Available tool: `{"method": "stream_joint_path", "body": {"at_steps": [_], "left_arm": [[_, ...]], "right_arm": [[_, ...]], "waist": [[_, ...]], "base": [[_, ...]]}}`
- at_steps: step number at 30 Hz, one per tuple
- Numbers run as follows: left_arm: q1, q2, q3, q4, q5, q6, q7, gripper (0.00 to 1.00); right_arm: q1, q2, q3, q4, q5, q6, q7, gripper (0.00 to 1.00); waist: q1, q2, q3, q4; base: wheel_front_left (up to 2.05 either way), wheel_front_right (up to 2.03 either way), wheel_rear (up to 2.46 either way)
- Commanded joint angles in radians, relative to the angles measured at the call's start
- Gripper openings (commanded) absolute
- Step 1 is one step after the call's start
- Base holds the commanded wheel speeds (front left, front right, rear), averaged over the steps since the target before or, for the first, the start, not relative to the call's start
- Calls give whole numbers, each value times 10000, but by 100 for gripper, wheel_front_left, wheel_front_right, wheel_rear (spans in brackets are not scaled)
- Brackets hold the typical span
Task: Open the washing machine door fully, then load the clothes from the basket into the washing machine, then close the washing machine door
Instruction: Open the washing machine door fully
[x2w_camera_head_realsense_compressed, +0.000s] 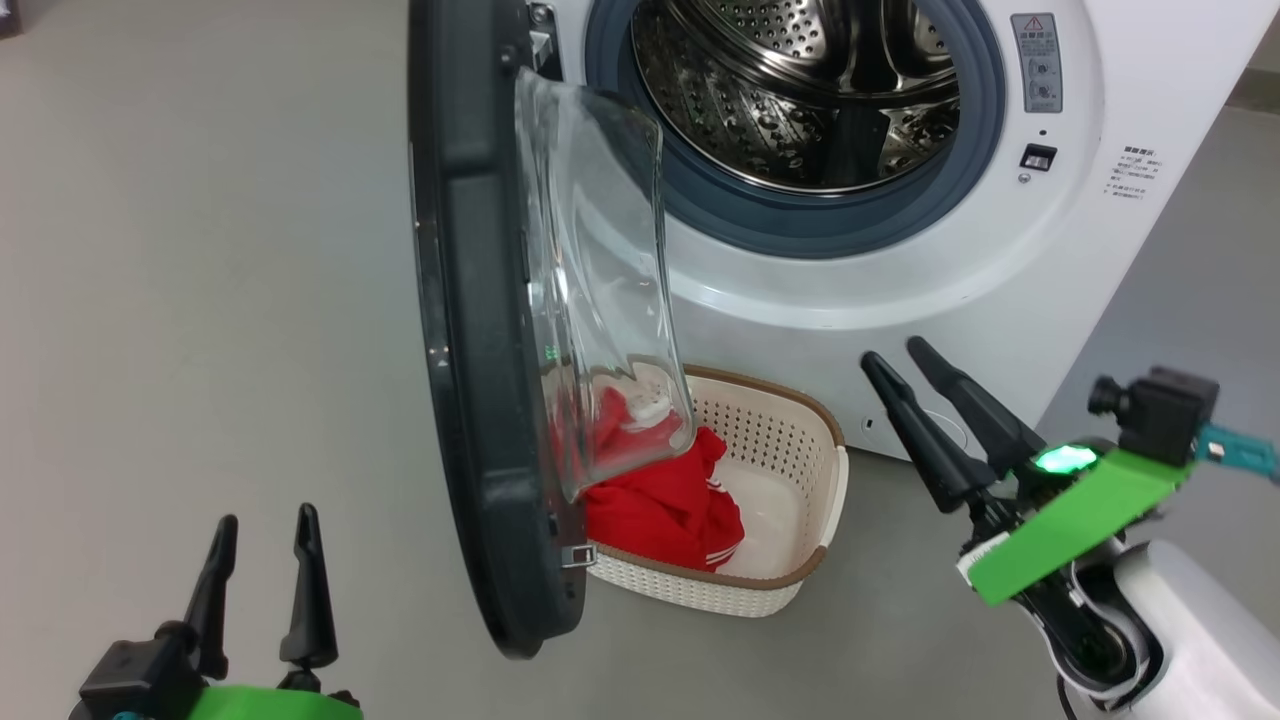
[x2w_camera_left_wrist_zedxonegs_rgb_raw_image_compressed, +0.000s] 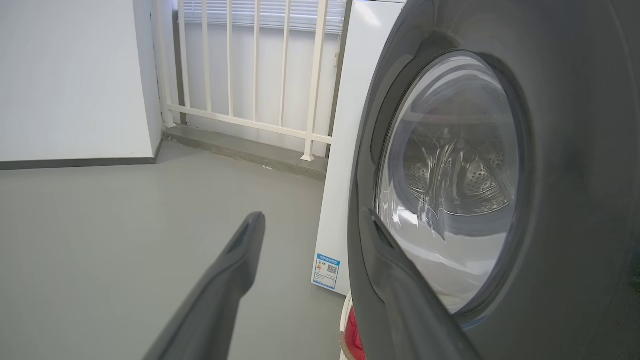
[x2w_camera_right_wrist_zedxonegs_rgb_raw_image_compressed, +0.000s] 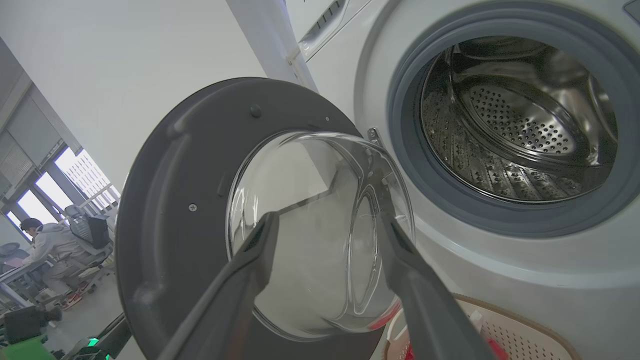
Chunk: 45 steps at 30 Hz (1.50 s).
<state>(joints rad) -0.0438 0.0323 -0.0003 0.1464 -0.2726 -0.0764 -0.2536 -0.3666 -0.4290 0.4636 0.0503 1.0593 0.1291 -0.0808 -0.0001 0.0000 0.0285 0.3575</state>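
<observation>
Washing machine door (x2w_camera_head_realsense_compressed: 470, 330): is being seen swung well open, edge-on to the head camera, with its glass bowl (x2w_camera_head_realsense_compressed: 600, 290) bulging toward the machine.
Washing machine (x2w_camera_head_realsense_compressed: 1000, 250): its steel drum (x2w_camera_head_realsense_compressed: 800, 90) and grey gasket (x2w_camera_head_realsense_compressed: 690, 200) are being left exposed.
Basket (x2w_camera_head_realsense_compressed: 790, 420): is sitting on the floor just before the machine, under the opening.
Clothes (x2w_camera_head_realsense_compressed: 665, 510): are lying in the basket's left half, partly being viewed through the glass.
Left gripper (x2w_camera_head_realsense_compressed: 266, 515): is being held low, left of the door, with fingers spread and nothing being gripped.
Right gripper (x2w_camera_head_realsense_compressed: 892, 350): is being held right of the basket, with fingers parted and nothing being gripped.
</observation>
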Motion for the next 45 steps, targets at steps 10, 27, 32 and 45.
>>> {"method": "stream_joint_path", "body": {"at_steps": [10, 27, 32, 45], "left_arm": [[127, 179, 416, -299, 150, -88, -82, 100], [247, 179, 400, -286, 180, -117, -82, 100], [248, 179, 395, -260, 193, -123, -82, 100], [239, 179, 397, -250, 210, -107, -82, 100]], "right_arm": [[569, -467, 167, 829, -1600, 16, -1801, 100], [2066, 571, -1496, 338, -4149, 16, -1808, 100], [2230, 709, -1609, 421, -4402, 16, -1809, 100], [2234, 777, -1664, 496, -4601, 16, -1809, 100]], "waist": [[1, 0, -226, 66], [1, 0, -403, 32], [1, 0, -437, 19], [1, 0, -424, -28]], "base": [[0, 0, 0], [0, 0, 0], [0, 0, 0], [0, 0, 0]]}}
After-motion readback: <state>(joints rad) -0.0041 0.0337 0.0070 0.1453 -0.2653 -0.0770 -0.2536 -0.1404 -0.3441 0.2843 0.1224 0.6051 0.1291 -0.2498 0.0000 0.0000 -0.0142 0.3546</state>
